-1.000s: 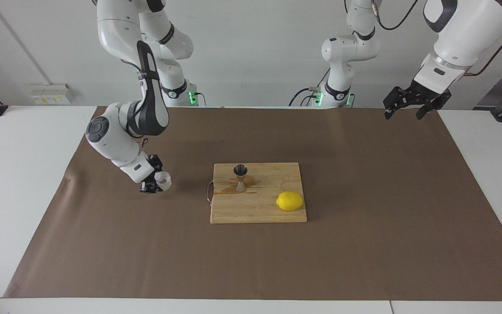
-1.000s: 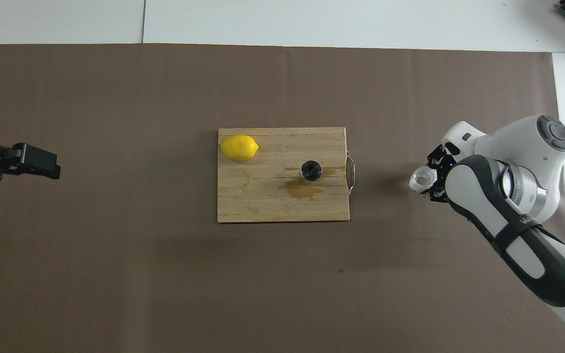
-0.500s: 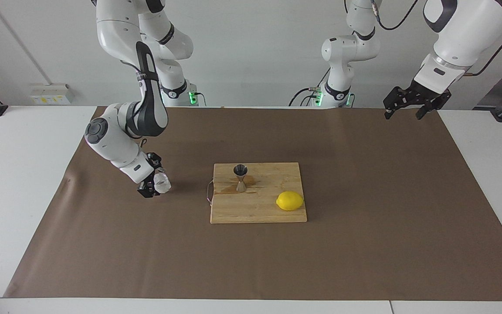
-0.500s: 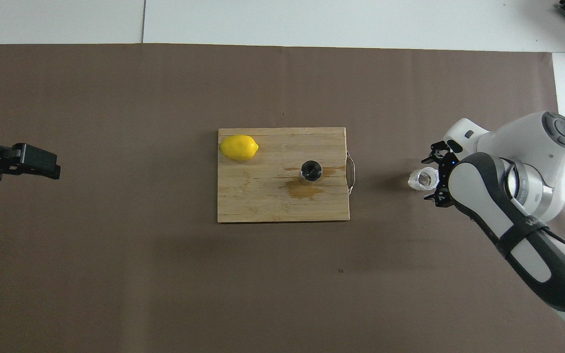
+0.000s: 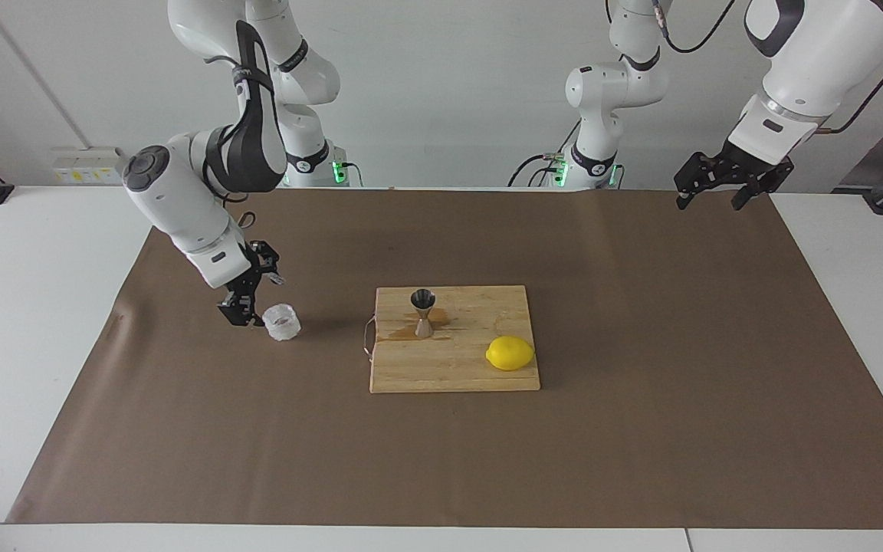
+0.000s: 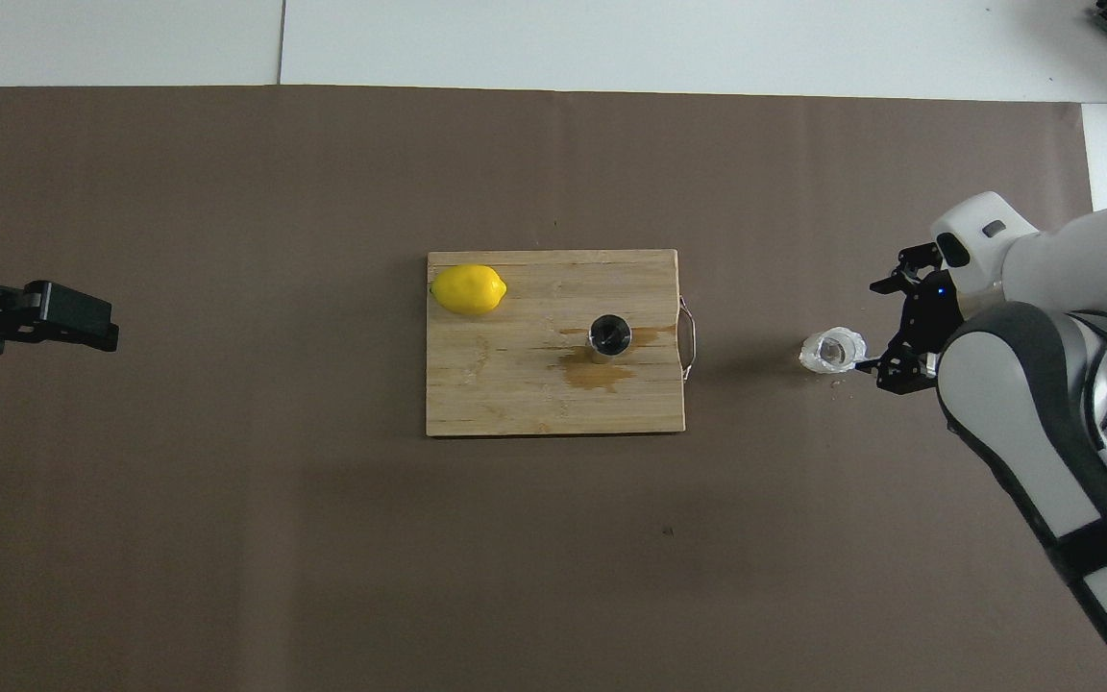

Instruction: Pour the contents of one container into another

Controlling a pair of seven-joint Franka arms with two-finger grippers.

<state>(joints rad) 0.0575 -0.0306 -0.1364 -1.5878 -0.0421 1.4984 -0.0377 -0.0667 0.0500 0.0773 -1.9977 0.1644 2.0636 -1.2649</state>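
The clear glass cup (image 5: 282, 321) (image 6: 832, 351) stands upright on the brown mat, toward the right arm's end of the table. My right gripper (image 5: 255, 295) (image 6: 886, 332) hangs open just beside it, slightly raised, with nothing between its fingers and a small gap to the cup. The steel jigger (image 5: 422, 312) (image 6: 609, 334) stands upright on the wooden cutting board (image 5: 453, 372) (image 6: 515, 394), with a wet stain around it. My left gripper (image 5: 720, 192) (image 6: 73, 322) waits open in the air over the mat's edge at the left arm's end.
A yellow lemon (image 5: 510, 353) (image 6: 468, 289) lies on the board at a corner. A wire handle (image 6: 688, 334) sticks out of the board's end toward the cup. The brown mat (image 5: 641, 429) covers most of the white table.
My right gripper has opened, let go of the glass cup, and risen and drawn back from it. The cup now stands free on the mat. The left arm has not moved.
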